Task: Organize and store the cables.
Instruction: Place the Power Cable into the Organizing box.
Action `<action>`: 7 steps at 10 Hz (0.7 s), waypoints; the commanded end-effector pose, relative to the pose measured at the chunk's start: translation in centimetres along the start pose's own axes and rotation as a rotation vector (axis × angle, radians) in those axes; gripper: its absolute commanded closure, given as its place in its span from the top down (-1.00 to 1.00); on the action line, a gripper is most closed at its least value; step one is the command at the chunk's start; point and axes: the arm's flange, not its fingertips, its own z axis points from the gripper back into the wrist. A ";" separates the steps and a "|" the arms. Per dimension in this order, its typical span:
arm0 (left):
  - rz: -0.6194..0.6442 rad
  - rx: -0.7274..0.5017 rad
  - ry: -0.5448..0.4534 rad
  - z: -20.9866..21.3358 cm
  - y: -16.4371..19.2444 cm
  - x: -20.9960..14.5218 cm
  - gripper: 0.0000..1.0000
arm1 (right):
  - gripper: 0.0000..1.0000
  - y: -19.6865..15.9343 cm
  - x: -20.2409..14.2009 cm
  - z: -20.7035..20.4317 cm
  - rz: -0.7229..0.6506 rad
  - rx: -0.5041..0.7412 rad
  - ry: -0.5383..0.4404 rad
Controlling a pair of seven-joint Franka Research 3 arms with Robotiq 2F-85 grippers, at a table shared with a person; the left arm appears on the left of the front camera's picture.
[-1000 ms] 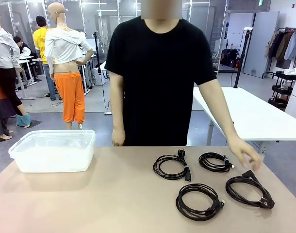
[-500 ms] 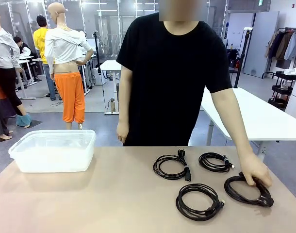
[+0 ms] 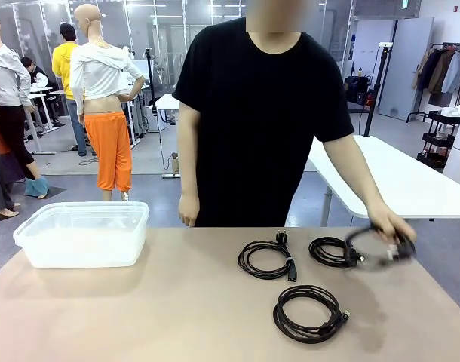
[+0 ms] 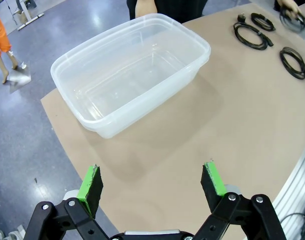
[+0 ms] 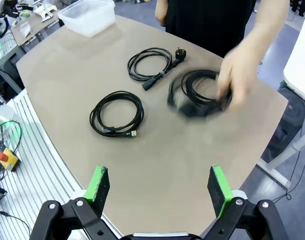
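Note:
Several coiled black cables lie on the tan table. One coil sits at the middle, one nearer me, and one to the right. The person's hand holds a further coil lifted just off the table's right side; it is blurred. In the right wrist view that held coil hangs under the hand, to the right of two lying coils. My right gripper is open above the table's near edge. My left gripper is open, well short of the clear container.
The clear plastic container stands empty at the table's far left. The person stands at the far edge, the other hand hanging by the table. A white table stands behind on the right.
The person's hand reached the rightmost coil, gripped it, and has now lifted it off the table toward the far side. Both grippers have stayed open.

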 end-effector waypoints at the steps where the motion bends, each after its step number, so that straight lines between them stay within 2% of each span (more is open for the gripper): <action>1: -0.019 -0.016 -0.013 0.1 0.4 -0.1 1.00 | 1.00 -0.3 0.1 0.1 0.019 0.005 -0.008; 4: -0.019 -0.016 -0.013 0.1 0.4 -0.1 1.00 | 1.00 0.0 0.0 0.0 0.000 0.001 -0.002; 5: -0.019 -0.016 -0.013 0.1 0.4 -0.1 1.00 | 1.00 0.1 2.4 -1.3 -0.029 -0.041 0.080; 6: -0.019 -0.016 -0.013 0.1 0.4 -0.1 1.00 | 1.00 0.1 6.2 -3.9 -0.053 -0.089 0.167; 7: -0.019 -0.016 -0.013 0.1 0.4 -0.1 1.00 | 1.00 0.2 8.7 -6.1 -0.033 -0.107 0.244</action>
